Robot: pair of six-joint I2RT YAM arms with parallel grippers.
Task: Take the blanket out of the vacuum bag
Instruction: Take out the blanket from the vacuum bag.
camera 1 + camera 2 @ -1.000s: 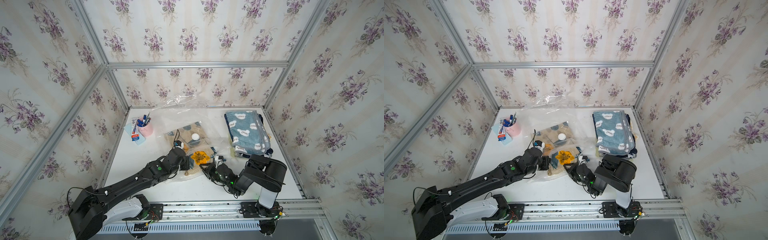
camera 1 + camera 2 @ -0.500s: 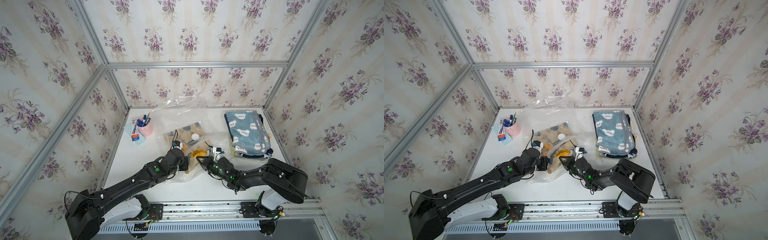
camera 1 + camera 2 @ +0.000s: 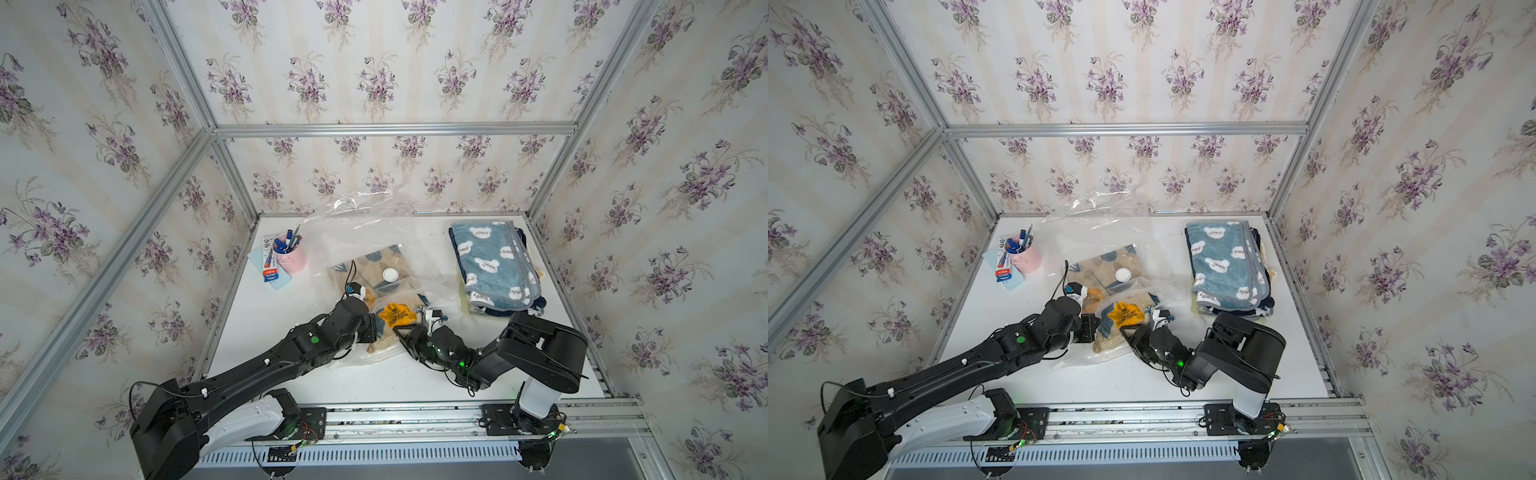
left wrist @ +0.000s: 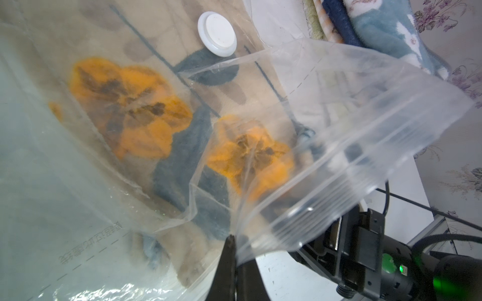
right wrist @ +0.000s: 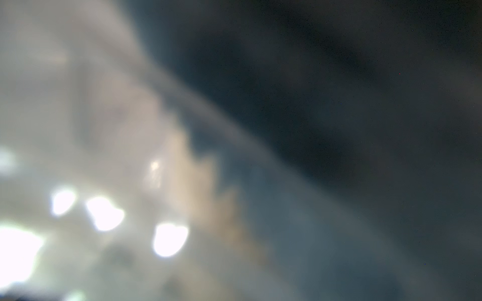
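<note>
Both grippers at the bag's mouth, blanket inside.

The clear, crinkly bag (image 3: 374,245) lies mid-table (image 3: 395,382), running from the back edge toward the front with its white valve (image 3: 390,274) facing up. The beige blanket (image 3: 397,314), with orange flowers and grey-blue leaves, sits inside it. Both top views show the left gripper (image 3: 1092,328) and right gripper (image 3: 1128,332) close together at the bag's front end. Only the left wrist view shows the left gripper (image 4: 232,243) pinched tight on the film beside the ribbed zip edge (image 4: 326,208), which is lifted and gaping. The right wrist view is all blur, so I cannot tell whether the right gripper is open or holds anything.
</note>
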